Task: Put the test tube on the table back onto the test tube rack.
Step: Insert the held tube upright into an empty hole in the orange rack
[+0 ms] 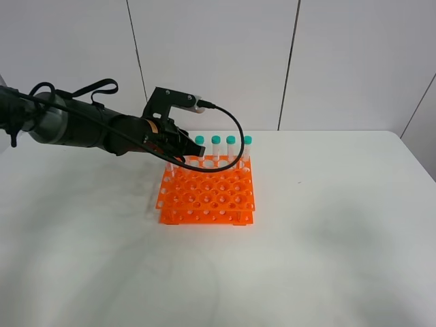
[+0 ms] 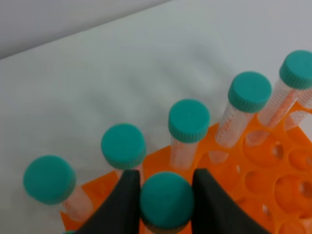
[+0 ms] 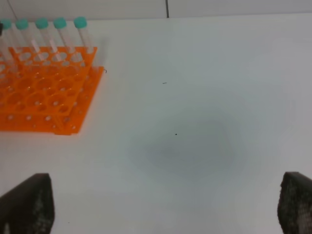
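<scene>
**Left claw grips the tube over the rack's far-left corner**

My left gripper (image 1: 176,155) is clamped on the slim clear plastic test tube (image 2: 165,200) with the teal-green screw cap. In the left wrist view both dark fingers (image 2: 124,204) press against the sides of the cap. The tube stands upright over the far-left corner of the bright orange plastic two-tier test tube rack (image 1: 208,194). It is just on the near side of the row of matching tubes (image 2: 188,120) that lines the rack's far edge. Its lower end is hidden from me, so I cannot tell whether it sits in a hole. The nearest capped neighbours stand just beside the fingers, so room there is tight. A black cable (image 1: 240,133) loops from the wrist down past the far row, right of the claw.

My right gripper (image 3: 161,207) has its jaws spread wide and holds nothing. It hangs above bare tabletop, well apart from the rack.

The large white matte table (image 1: 327,231) shows open surface to the right of the rack and on its near side, out to the rounded far-right corner. The rack sits a little left of centre, near the far edge where the table meets the wall (image 1: 218,61). On the left, the arm reaches in low across the table.
</scene>
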`<control>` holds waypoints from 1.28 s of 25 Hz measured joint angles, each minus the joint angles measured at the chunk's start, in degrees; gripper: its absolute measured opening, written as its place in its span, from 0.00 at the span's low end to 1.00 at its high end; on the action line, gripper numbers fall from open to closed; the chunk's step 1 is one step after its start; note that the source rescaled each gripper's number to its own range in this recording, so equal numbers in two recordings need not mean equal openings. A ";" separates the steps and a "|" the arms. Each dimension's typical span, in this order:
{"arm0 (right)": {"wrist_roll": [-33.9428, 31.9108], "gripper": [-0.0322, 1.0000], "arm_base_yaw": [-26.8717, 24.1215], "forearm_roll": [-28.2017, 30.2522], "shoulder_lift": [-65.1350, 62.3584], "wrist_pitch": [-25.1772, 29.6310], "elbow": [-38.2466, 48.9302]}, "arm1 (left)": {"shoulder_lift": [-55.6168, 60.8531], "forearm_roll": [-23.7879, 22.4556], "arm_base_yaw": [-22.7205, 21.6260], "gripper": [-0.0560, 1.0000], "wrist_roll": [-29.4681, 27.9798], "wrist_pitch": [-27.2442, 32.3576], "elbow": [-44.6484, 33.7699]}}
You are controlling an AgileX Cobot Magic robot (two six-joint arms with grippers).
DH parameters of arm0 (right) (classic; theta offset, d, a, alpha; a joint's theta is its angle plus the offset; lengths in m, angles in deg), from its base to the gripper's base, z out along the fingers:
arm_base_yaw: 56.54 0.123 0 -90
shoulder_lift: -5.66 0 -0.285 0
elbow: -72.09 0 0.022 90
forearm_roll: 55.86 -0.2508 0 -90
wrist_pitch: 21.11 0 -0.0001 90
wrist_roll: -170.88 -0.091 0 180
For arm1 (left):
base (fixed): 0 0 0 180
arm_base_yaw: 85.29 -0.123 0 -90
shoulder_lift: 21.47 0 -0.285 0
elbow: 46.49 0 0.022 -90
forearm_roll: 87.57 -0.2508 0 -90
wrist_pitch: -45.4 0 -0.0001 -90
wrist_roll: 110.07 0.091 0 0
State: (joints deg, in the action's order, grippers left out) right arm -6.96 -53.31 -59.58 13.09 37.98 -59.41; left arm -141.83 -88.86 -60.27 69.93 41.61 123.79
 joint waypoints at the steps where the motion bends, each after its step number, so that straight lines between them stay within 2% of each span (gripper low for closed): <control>1: 0.00 1.00 0.00 0.00 0.00 0.00 0.00 | -0.11 0.14 0.00 0.05 0.00 -0.21 -0.26; 13: 0.00 1.00 0.00 0.00 0.00 0.00 0.00 | -0.11 0.52 0.00 0.05 0.00 -0.49 -0.84; 20: 0.00 1.00 0.00 0.00 0.00 0.00 0.00 | -0.11 0.66 0.05 0.05 2.80 -0.49 -0.84; 32: 0.00 1.00 0.00 0.00 0.00 0.00 0.00 | -0.39 0.12 0.05 0.05 2.97 -0.79 -0.84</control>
State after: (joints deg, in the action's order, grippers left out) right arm -6.96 -53.31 -59.58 13.09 37.98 -59.41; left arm -142.22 -88.74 -60.22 72.90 40.82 122.95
